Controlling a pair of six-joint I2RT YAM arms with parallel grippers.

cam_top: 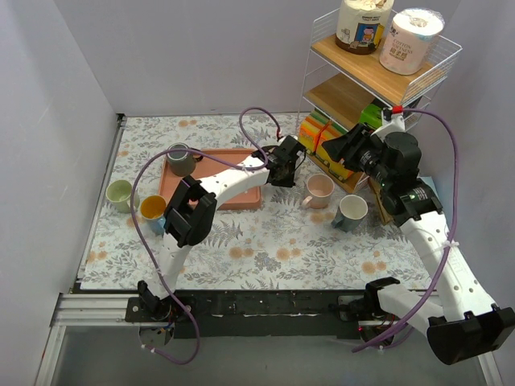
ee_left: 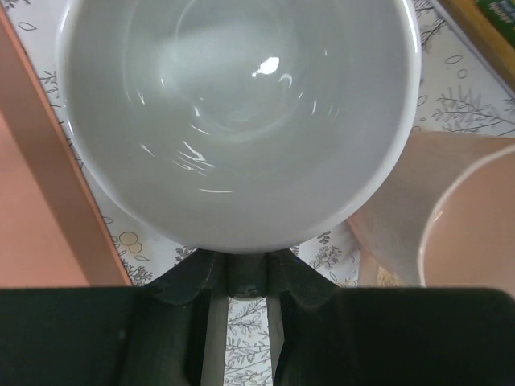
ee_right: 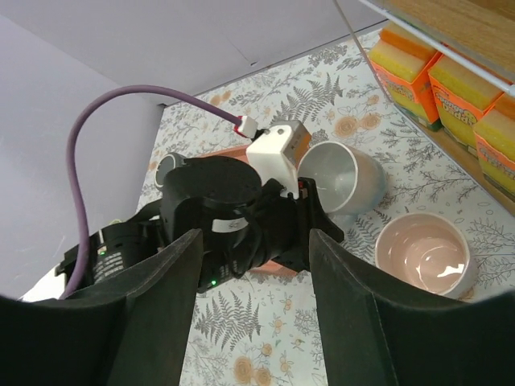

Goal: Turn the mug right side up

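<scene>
Pinching the handle of the white mug (ee_left: 241,121), the jaws of the left arm (cam_top: 229,181) are closed around it. They hold the mug at a tilt just off the right edge of the salmon tray (cam_top: 211,157), its mouth turned toward the wrist camera and its glossy inside bare. Whether the mug rests on the floral tabletop (cam_top: 282,249) or hangs just above it cannot be told. Just beside it, to the right, a pink mug (cam_top: 319,190) stands upright with nothing in it. A blue-grey mug (cam_top: 352,211) with a white inside stands near that, also showing nothing inside. The jaws of the right arm (cam_top: 438,241) are spread wide with nothing between them, raised over the right side of the tabletop in front of the rack and looking down on the left wrist. At the tray's far left corner sits a grey-green mug (cam_top: 180,158), its inside too dark to make out. Off the tray's left edge, a pale green cup (cam_top: 120,193) and a mug with an orange-yellow inside (cam_top: 152,207) stand side by side on the tabletop, both upright. At the far right, a wire shelf rack (cam_top: 366,72) carries a labelled jar (cam_top: 364,24) and a wrapped paper roll (cam_top: 410,36) on its top board. Packs of orange and green sponges (cam_top: 326,145) are stacked at its foot.
</scene>
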